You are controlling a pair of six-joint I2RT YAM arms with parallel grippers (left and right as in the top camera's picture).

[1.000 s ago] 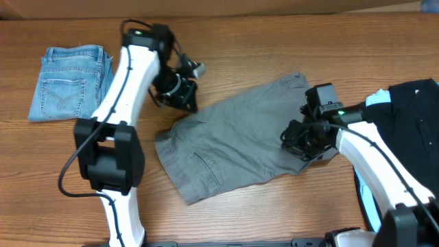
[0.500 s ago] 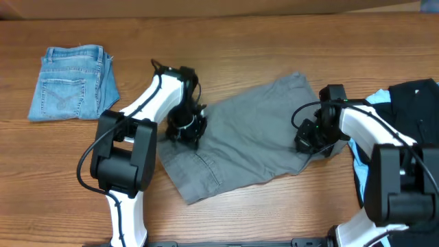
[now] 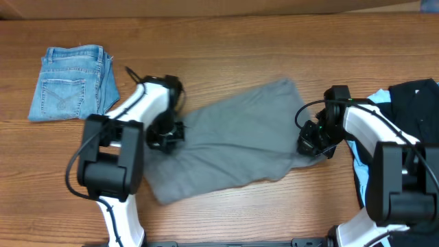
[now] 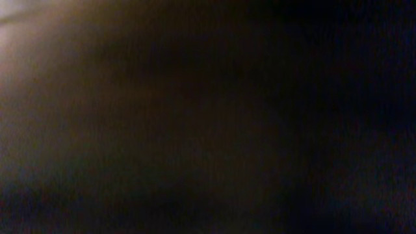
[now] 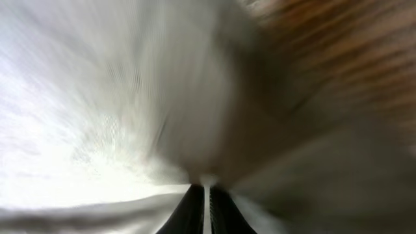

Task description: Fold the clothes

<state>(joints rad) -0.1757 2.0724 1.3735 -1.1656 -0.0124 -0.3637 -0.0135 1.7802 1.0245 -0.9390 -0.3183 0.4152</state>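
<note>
The grey-khaki shorts (image 3: 233, 140) lie spread across the middle of the table, plain side up with no pocket showing. My left gripper (image 3: 167, 134) is at their left edge, and the cloth runs taut from it. The left wrist view is fully dark, so its jaws are hidden. My right gripper (image 3: 312, 144) is at the shorts' right edge. In the right wrist view its jaws (image 5: 207, 195) are pinched together on the grey cloth (image 5: 97, 130).
Folded blue denim shorts (image 3: 72, 82) lie at the far left. A pile of dark clothing (image 3: 411, 116) lies at the right edge beside my right arm. The wooden table (image 3: 260, 55) shows behind the shorts.
My left gripper dropped onto the shorts' left edge and then moved left. The cloth stretched out and its pocket side went out of sight. My right gripper stayed at the right edge.
</note>
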